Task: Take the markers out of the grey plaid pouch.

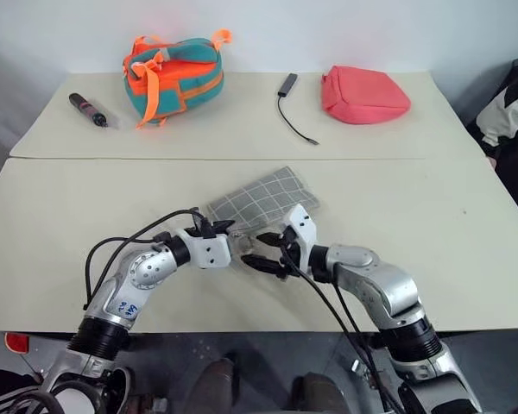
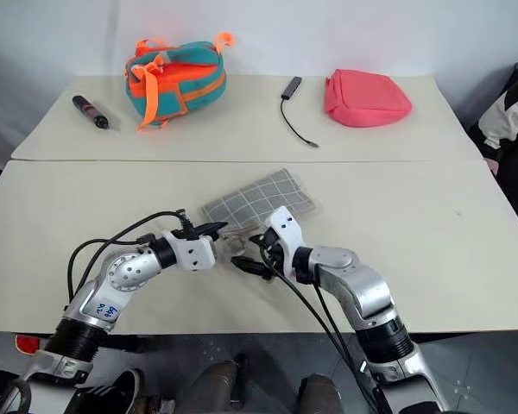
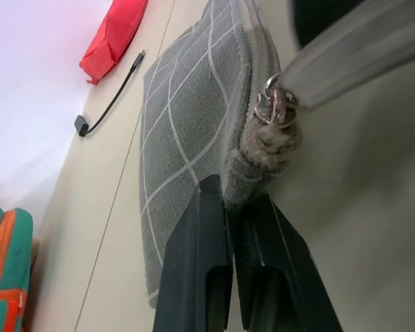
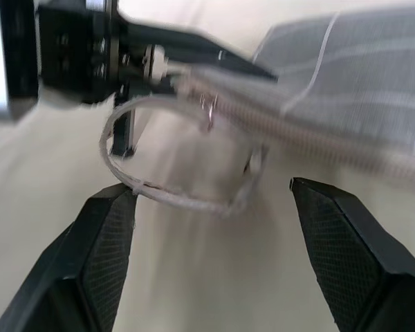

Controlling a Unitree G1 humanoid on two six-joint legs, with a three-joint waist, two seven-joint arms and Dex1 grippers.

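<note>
Left end effector [image 3: 238, 207] clamped on grey plaid pouch [image 1: 263, 198] corner, right end effector [image 4: 211, 207] wide beside it.

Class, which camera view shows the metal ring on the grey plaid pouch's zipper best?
The left wrist view: the metal ring sits close up at the corner of the grey plaid pouch, which the shut left tool pinches. The right wrist view shows it small and blurred. In both eye views it is too small to tell.

Plaid pouch [image 1: 263, 200] mid-table; backpack [image 1: 174, 75] behind, far left.
</note>
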